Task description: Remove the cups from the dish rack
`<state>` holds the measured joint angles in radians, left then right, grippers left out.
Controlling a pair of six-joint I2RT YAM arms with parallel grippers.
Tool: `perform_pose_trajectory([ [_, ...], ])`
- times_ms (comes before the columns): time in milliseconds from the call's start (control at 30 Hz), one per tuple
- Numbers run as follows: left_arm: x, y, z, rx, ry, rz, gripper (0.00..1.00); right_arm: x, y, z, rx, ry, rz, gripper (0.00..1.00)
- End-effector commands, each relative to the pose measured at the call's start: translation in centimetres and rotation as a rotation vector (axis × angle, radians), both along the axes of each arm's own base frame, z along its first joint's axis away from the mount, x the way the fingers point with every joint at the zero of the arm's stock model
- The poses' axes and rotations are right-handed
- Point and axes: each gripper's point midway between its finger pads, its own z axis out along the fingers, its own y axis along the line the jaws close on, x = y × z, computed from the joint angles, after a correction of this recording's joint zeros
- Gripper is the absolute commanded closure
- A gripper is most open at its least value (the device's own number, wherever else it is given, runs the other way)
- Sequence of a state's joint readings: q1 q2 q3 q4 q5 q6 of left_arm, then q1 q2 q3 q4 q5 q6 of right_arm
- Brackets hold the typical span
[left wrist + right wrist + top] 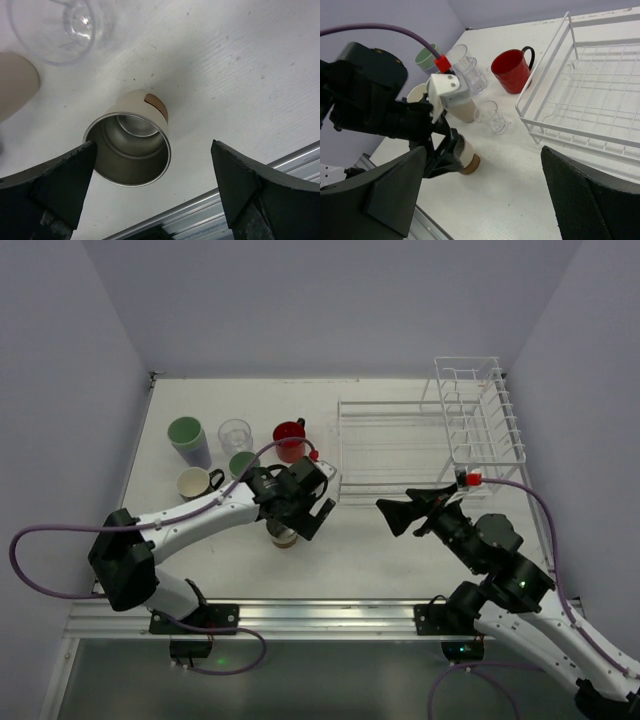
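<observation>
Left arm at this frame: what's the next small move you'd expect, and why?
Probably lift the left gripper straight up, away from the tan cup. Its jaws stand wide open above the cup, which stands upright on the table. No cup shows in the dish rack, so nothing seems left to fetch.

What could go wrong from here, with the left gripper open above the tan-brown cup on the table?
1. The left gripper has its open fingers above the upright tan-brown cup. A tilted or sideways retreat could catch the rim and tip it.
2. A small clear glass stands close by and might be knocked by the same move.
3. The cup sits near the table's front rail, so if tipped it could roll off.
</observation>
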<state>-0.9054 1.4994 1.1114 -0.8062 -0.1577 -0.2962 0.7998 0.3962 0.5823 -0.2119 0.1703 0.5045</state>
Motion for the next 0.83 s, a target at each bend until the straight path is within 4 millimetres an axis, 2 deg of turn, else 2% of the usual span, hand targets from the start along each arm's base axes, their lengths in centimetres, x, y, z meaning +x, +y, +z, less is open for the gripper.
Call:
perform_pose_trajectory([
  [0,2.0,-0.7,6.6,-0.103,-0.167,0.028,0.0,0.0,-1.4,3.2,0.066,-0.033,-0.06,0.01],
  [33,2.8,-0.6,9.5,-0.145,-0.239,0.048,0.0,-0.1,-1.8,3.6,0.072,-0.039,-0.071,0.01],
  [67,3.1,-0.5,11.2,-0.176,-0.281,0.059,0.0,-0.3,-2.2,4.6,0.085,-0.053,-0.082,0.01],
  [100,3.3,-0.3,13.0,-0.213,-0.328,0.067,0.0,-0.5,-2.7,4.7,0.079,-0.052,-0.092,0.01],
  [133,3.3,0.2,16.5,-0.296,-0.418,0.076,0.0,-0.7,-3.7,5.5,0.095,-0.071,-0.123,0.01],
  [200,3.0,0.9,20.6,-0.412,-0.52,0.081,0.0,-1.3,-5.4,7.2,0.118,-0.103,-0.161,0.01],
  [233,2.2,2.2,24.7,-0.535,-0.626,0.09,0.0,-1.4,-6.7,7.8,0.123,-0.123,-0.206,0.01],
  [300,1.2,3.9,27.3,-0.63,-0.712,0.107,0.0,-2.8,-9.3,10.0,0.174,-0.174,-0.252,0.01],
  [333,-0.1,5.9,30.3,-0.727,-0.797,0.118,0.0,-3.3,-10.2,10.6,0.184,-0.195,-0.273,0.01],
  [367,-0.6,6.7,30.6,-0.751,-0.821,0.123,0.0,-4.1,-12.1,11.6,0.223,-0.222,-0.317,0.04],
  [433,-2.3,9.7,32.5,-0.823,-0.89,0.168,0.0,-4.8,-13.9,12.2,0.25,-0.243,-0.358,0.08],
  [467,-2.6,10.5,32.6,-0.834,-0.902,0.185,0.0,-5.4,-15.3,12.6,0.281,-0.256,-0.394,0.1],
  [500,-3.0,11.3,32.6,-0.843,-0.909,0.202,0.0,-5.7,-15.9,12.7,0.296,-0.262,-0.406,0.12],
  [533,-3.6,12.5,32.6,-0.852,-0.923,0.227,0.0,-6.0,-16.4,12.9,0.316,-0.267,-0.417,0.19],
  [633,-4.1,13.9,31.6,-0.854,-0.929,0.263,0.0,-6.4,-17.1,13.0,0.353,-0.27,-0.428,0.31],
  [700,-4.1,13.9,31.0,-0.85,-0.924,0.264,0.0,-6.3,-17.0,13.0,0.355,-0.268,-0.426,0.31],
  [800,-3.5,13.7,29.5,-0.809,-0.899,0.287,0.0,-5.6,-15.9,12.6,0.32,-0.246,-0.416,0.22],
])
